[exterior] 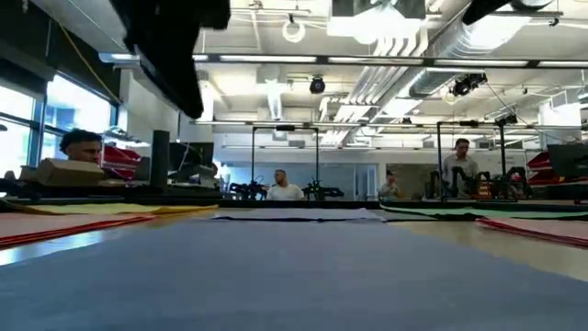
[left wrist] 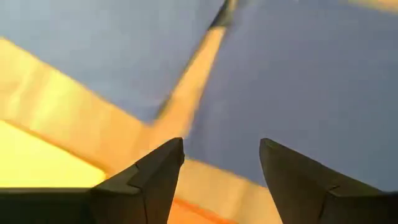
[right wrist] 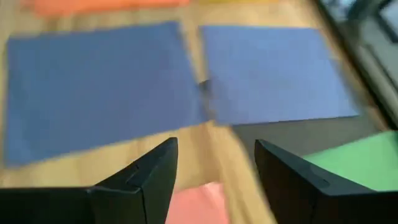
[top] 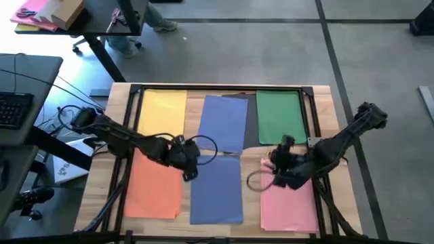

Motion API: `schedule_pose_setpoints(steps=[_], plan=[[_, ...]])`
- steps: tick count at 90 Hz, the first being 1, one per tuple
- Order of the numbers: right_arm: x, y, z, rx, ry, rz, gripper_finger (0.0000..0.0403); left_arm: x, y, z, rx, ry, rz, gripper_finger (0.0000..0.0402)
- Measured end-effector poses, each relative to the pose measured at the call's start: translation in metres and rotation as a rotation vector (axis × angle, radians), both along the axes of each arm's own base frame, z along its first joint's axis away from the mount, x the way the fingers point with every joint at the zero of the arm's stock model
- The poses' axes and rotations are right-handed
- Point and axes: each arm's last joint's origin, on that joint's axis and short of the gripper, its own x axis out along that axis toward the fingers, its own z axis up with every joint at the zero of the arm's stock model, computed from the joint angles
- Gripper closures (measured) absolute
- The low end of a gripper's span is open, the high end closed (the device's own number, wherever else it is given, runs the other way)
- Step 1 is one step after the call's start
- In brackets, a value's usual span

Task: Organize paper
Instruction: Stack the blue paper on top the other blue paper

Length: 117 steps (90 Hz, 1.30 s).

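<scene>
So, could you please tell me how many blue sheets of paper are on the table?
2. One blue sheet lies at the far middle, between the yellow sheet and green sheet; the other blue sheet lies at the near middle. More may be stacked underneath.

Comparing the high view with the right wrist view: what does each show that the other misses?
Only the high view shows both arms and the left gripper between the orange sheet and the near blue sheet. Only the right wrist view shows the right gripper open, holding nothing. Both show the two blue sheets, the dark grey sheet, the green sheet and the pink sheet.
</scene>
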Motion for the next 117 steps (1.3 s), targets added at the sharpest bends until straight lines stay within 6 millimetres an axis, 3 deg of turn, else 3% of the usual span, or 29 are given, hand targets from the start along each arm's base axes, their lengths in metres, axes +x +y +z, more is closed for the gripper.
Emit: schedule_pose_setpoints(steps=[16,32,52,72,117], plan=[[-0.016,-0.025,0.014,0.039,-0.064,-0.148,0.0204,0.003,0.023,-0.038,0.112,0.043,-0.084,0.0198],[-0.024,-0.044,0.015,0.032,-0.044,-0.282,0.0204,0.012,0.049,-0.062,0.257,0.038,-0.108,0.0198],[-0.023,-0.055,0.014,0.013,-0.02,-0.352,0.0204,0.021,0.068,-0.097,0.267,0.159,-0.295,0.0198],[-0.021,-0.063,0.014,-0.033,0.001,-0.358,0.0204,0.032,0.077,-0.108,0.379,0.181,-0.416,0.0198],[-0.017,-0.085,0.014,-0.11,0.065,-0.39,0.0204,0.036,0.08,-0.106,0.546,0.26,-0.511,0.0198]])
